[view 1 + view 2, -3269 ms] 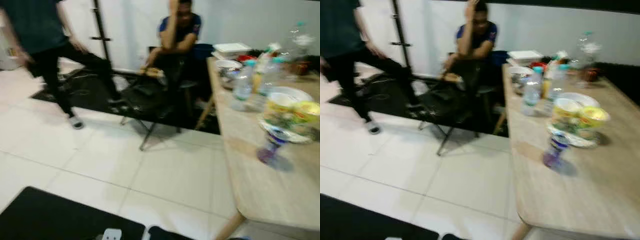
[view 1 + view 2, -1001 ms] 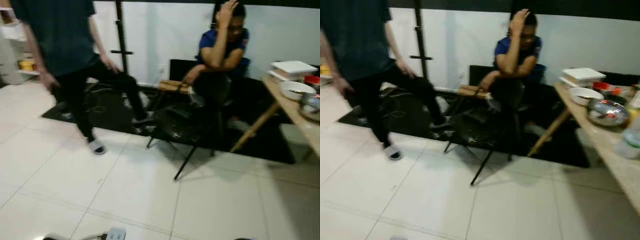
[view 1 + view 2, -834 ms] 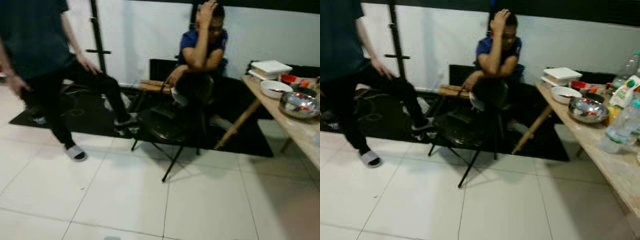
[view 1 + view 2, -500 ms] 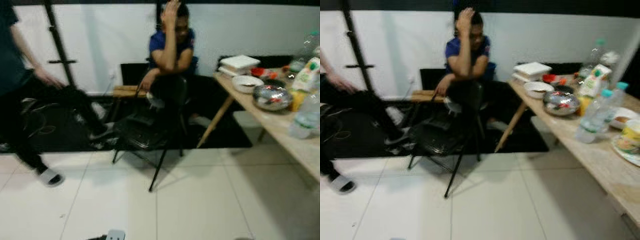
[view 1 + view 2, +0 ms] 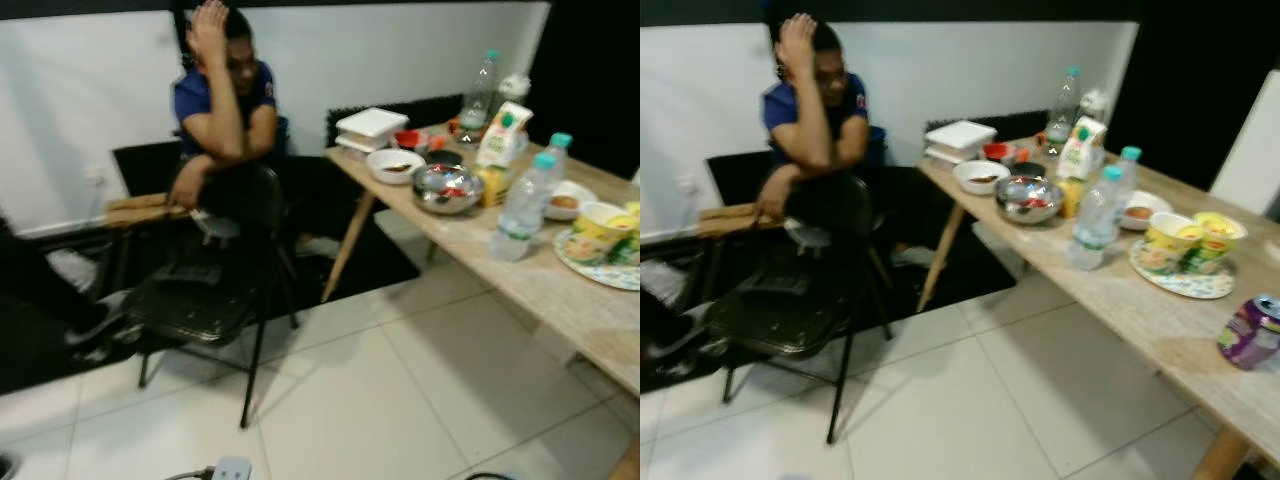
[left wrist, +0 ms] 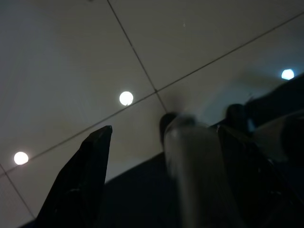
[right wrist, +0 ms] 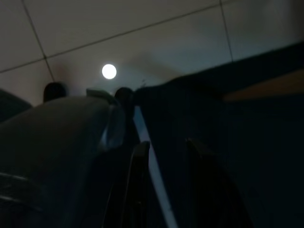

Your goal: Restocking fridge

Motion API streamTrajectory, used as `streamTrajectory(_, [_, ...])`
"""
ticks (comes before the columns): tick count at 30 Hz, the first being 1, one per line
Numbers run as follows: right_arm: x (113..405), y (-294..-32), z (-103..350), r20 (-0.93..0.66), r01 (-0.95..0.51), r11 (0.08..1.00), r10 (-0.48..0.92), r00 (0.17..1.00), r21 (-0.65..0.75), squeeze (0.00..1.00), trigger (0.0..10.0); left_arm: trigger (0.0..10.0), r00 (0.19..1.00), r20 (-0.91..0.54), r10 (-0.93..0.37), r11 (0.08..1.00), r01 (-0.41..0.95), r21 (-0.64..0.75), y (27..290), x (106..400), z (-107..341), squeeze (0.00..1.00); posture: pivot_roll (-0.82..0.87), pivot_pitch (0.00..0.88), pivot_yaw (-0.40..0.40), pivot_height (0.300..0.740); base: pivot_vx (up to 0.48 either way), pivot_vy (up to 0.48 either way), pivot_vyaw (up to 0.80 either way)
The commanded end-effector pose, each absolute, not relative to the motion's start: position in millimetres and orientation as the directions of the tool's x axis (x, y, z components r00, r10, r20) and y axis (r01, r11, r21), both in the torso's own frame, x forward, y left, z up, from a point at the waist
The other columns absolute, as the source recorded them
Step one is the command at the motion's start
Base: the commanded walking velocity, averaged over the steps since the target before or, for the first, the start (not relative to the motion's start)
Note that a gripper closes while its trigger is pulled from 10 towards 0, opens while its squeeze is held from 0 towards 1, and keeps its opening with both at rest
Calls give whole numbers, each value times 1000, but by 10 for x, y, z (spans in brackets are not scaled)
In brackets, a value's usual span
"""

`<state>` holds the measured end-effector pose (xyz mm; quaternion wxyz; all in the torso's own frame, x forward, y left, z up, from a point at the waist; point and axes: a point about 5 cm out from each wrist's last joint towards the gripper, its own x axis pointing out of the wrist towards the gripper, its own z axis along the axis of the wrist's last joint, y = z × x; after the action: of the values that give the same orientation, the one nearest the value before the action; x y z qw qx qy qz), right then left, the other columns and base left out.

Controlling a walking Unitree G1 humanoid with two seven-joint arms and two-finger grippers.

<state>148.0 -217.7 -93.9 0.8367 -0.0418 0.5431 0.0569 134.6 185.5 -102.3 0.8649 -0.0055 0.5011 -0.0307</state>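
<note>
White floor tiles (image 5: 400, 390) are seen stretching toward a white wall. At the left, a black folding chair (image 5: 205, 290) is placed half on a dark mat, and a person in a blue T-shirt (image 5: 225, 110) is seated behind it, one hand raised to the head. To the right, a long pale wooden table (image 5: 1160, 320) is shown carrying the groceries: a stack of white lidded containers (image 5: 958, 138) at its far end, then a white bowl (image 5: 980, 176), a shiny metal bowl (image 5: 1028, 198), a white-and-green carton (image 5: 1082, 148), two clear plastic water bottles with teal caps (image 5: 1098, 220), a patterned plate bearing two yellow cups (image 5: 1185, 262) and, nearest the camera, a purple can (image 5: 1250, 332) standing upright.

The left gripper (image 6: 161, 166) is held above the tiles with its two black fingers spread wide and nothing between them. The right gripper (image 7: 164, 185) hangs in deep shade, its fingers set narrowly apart, empty as far as can be made out.
</note>
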Motion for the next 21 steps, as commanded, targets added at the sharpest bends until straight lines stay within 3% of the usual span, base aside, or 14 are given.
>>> streamTrajectory(1, [1455,-2179,-948,-917,-139,990,51,394,-4,0,10000,10000,498,-865,-62,998,59,-38,1842,1380,-1015,0,-71,0,12,734,259,0,-800])
streamTrajectory(21, [1467,-2177,-943,-914,-133,991,55,401,2,0,10000,10000,498,-865,-63,998,58,-39,1829,1379,-1016,0,-73,0,10,734,255,0,-800])
